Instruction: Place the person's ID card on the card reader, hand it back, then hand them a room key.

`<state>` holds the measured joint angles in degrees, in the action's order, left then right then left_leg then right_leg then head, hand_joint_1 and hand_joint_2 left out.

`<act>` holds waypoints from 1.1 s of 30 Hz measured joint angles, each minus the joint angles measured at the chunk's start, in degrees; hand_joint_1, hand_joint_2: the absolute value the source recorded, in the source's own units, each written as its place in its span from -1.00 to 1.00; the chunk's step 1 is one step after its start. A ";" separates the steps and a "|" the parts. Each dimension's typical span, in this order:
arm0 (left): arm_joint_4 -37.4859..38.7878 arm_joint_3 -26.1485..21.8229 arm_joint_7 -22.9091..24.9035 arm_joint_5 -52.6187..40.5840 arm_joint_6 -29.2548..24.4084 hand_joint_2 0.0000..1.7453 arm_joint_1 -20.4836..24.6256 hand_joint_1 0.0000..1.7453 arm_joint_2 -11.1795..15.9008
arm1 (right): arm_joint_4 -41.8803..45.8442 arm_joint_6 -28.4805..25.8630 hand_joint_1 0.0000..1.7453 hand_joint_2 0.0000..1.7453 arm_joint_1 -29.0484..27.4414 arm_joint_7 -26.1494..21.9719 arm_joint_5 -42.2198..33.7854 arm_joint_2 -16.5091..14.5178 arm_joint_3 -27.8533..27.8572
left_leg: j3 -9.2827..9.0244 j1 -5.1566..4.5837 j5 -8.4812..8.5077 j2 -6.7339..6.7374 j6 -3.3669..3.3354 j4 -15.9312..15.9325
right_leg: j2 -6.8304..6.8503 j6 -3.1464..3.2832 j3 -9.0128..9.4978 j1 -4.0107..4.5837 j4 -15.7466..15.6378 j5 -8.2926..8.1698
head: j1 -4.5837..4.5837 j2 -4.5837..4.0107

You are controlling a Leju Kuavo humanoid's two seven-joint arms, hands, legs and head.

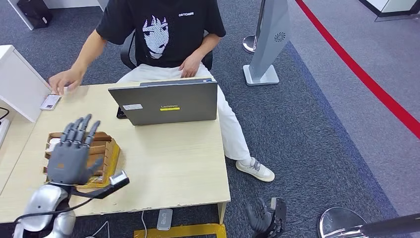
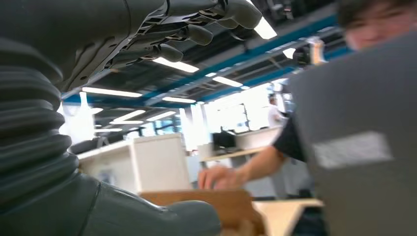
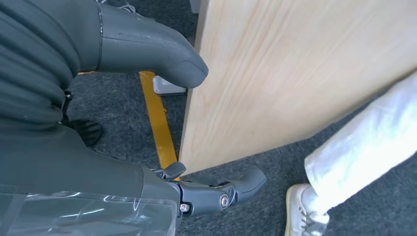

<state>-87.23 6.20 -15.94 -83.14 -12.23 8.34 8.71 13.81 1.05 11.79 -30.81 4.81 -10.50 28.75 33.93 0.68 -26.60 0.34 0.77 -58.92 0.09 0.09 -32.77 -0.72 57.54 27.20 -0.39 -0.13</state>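
Head view: ID card [image 1: 50, 102] flat on the desk [image 1: 168, 153] at the far left corner, just beside the white box [image 1: 17, 82] and touching or nearly touching the person's hand [image 1: 64, 79] that reaches over it. Left robot hand [image 1: 72, 151] raised over the brown box with compartments, fingers spread and straight, palm down, holding nothing; fingertips aimed away from the robot, toward the far edge. From that robot hand, card ahead and slightly to the left, well apart, with the brown box's far rim between. Long axis of the card slanted, running from near-left to far-right, roughly toward the person's hand; printed face up, detail too small to read. Left wrist view: same robot hand [image 2: 162, 29] seen from beneath, fingers extended and apart, person's forearm beyond the brown box. Right robot hand [image 1: 262, 218] hanging low past the desk's near right corner, beside the floor; right wrist view: fingers [image 3: 221, 189] loosely parted, thumb clear, nothing held. Left robot hand plainly the nearer one, likely the one to reach. Card reader not identified with confidence. Laptop [image 1: 166, 101] to the right of the reaching line, probably no obstacle. Judged stage: card just offered, pickup not yet begun.
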 joint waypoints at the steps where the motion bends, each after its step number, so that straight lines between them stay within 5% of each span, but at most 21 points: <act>1: 0.17 2.55 0.65 0.03 -0.11 1.00 -0.65 -1.00 0.50 | 0.03 0.03 -1.00 1.00 -0.06 -0.08 0.01 0.04 0.39 | 0.00 -0.01 -0.01 0.00 -0.01 0.00 | 0.00 0.00 0.00 0.00 0.00 0.00 | 0.00 0.00; 7: 1.67 12.16 2.98 1.03 -1.89 1.00 -3.71 -1.00 3.23 | 0.15 0.22 -1.00 1.00 -0.39 -0.60 0.02 0.21 2.47 | 0.01 0.02 -0.03 0.00 0.00 0.00 | 0.00 0.00 -0.01 -0.02 0.00 0.01 | -0.01 0.00; 18: 5.09 13.98 2.56 2.55 -2.03 1.00 -5.40 -1.00 5.61 | 0.16 0.75 -1.00 1.00 -0.69 -0.79 0.58 0.31 3.98 | 0.01 0.03 -0.03 -0.01 0.01 0.02 | 0.01 0.01 0.00 0.00 0.00 0.02 | -0.01 0.00; 26: 6.38 12.87 5.42 1.08 -2.69 1.00 -4.97 -1.00 6.61 | 0.16 0.92 -1.00 1.00 -0.80 -0.85 1.92 0.31 4.36 | 0.01 0.03 -0.03 -0.01 0.01 0.01 | 0.01 0.01 0.01 0.00 0.00 0.02 | 0.00 0.00; 33: 8.22 4.01 6.85 -0.49 -5.83 1.00 -4.68 -1.00 6.14 | 0.16 0.98 -1.00 1.00 -0.83 -1.01 3.39 0.31 5.01 | 0.00 0.06 -0.02 -0.01 0.02 0.02 | 0.01 0.02 0.00 0.01 0.01 0.02 | -0.01 0.00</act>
<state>-79.01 10.21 -9.09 -83.63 -18.06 3.66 14.85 13.97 2.03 10.95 -31.82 8.20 -10.19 33.76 33.93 0.74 -26.62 0.33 0.79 -58.90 0.10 0.10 -32.76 -0.71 57.55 27.22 -0.39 -0.13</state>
